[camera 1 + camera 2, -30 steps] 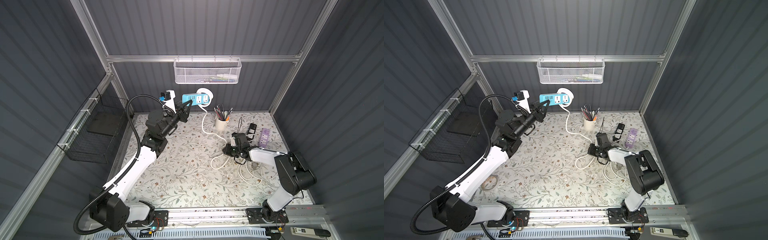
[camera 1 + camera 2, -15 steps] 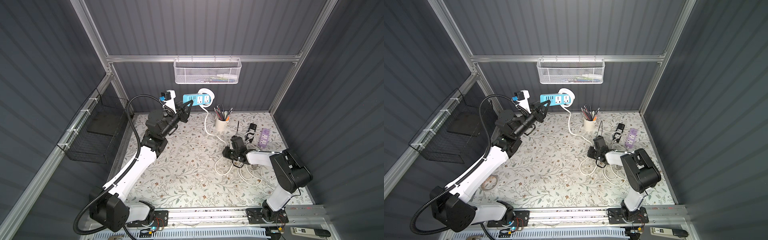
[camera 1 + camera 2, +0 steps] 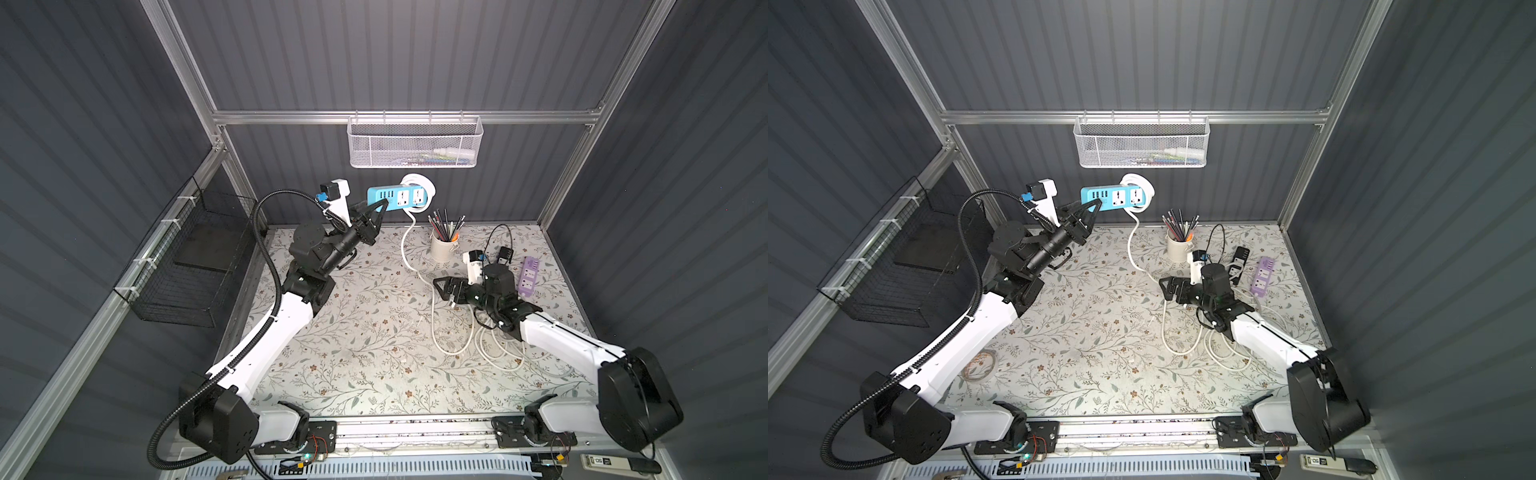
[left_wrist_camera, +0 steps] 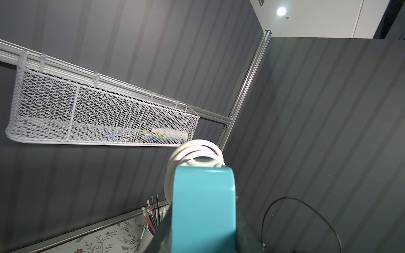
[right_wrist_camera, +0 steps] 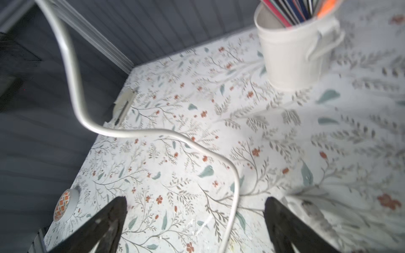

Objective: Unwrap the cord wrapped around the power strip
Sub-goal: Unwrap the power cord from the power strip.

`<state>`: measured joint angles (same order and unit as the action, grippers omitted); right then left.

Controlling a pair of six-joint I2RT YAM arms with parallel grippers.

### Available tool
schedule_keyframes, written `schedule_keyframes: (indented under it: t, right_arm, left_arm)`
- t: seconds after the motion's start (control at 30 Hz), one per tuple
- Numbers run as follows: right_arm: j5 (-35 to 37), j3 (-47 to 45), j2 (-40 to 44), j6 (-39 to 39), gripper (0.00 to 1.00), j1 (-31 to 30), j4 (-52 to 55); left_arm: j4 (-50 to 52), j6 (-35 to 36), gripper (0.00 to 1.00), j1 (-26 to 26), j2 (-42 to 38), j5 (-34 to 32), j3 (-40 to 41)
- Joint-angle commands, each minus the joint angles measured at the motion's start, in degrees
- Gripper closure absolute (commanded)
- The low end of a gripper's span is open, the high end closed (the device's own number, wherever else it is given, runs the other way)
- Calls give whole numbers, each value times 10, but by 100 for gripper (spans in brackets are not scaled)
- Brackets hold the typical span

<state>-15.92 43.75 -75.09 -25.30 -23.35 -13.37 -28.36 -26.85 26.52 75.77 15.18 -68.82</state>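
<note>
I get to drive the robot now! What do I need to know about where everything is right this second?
The left tool is shut on the blue power strip, holding it in the air near the back wall.
The right tool is open, low over the table; the white cord runs below its fingertips, ungripped.
Done: much of the cord hangs down from the strip and lies in loose loops on the table.
Left: a few coils wrap the strip's far end; pull them off.
</note>
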Motion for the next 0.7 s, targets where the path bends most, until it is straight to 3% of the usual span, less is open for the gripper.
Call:
schedule_keyframes:
  t: [0.0, 0.23, 0.57, 0.67]
  right_arm:
    - [-57, 47, 5, 60, 1, -2, -10]
    - [-115, 133, -66, 80, 1, 2, -128]
    - [-169, 206, -198, 19, 1, 2, -317]
    - [-166, 211, -222, 5, 7, 2, -359]
  left_arm:
    - [-65, -24, 100, -3, -4, 24, -5]
    - [-47, -27, 100, -2, -6, 73, -7]
    - [-59, -56, 100, -3, 0, 92, -3]
    - [-63, -59, 100, -3, 2, 96, -3]
